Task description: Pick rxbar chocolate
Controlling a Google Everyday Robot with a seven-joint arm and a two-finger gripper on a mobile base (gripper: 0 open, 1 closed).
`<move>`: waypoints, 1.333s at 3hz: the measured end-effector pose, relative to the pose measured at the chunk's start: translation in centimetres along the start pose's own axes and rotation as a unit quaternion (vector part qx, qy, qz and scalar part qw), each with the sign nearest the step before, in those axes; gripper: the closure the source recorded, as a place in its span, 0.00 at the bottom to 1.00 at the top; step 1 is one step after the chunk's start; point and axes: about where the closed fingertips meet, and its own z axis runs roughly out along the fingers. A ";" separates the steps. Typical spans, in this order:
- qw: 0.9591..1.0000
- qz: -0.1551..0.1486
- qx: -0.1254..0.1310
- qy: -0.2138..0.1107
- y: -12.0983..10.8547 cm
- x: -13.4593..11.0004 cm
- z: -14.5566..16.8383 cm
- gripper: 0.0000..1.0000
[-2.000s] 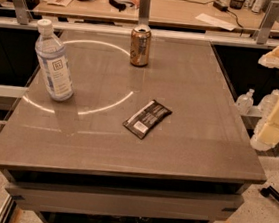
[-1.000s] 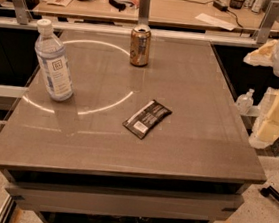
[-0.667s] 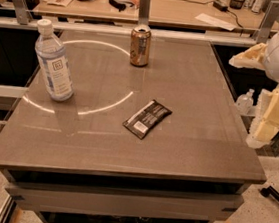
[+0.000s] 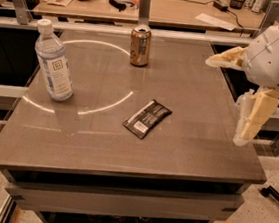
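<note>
The rxbar chocolate is a flat bar in a black wrapper with pale lettering and a white patch at its near end. It lies diagonally near the middle of the grey table. My gripper hangs over the table's right edge, to the right of the bar and well apart from it. Its two cream fingers are spread wide, one pointing left and one pointing down. It is open and holds nothing.
A bronze drink can stands at the back centre of the table. A clear water bottle stands at the left. A cluttered desk lies behind the table, past a metal rail.
My arm has swung in from the right edge of view toward the table. The gripper now hangs over the table's right side. The bar, can and bottle have not moved.
</note>
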 end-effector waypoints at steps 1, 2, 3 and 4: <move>0.999 -0.049 0.001 -0.012 -1.4 -0.9 1.4 0.00; 0.995 -0.094 -0.010 -0.014 -2.8 -1.8 2.7 0.00; 0.989 -0.142 -0.031 -0.003 -4.0 -2.8 4.7 0.00; 0.989 -0.142 -0.031 -0.003 -4.0 -2.8 4.7 0.00</move>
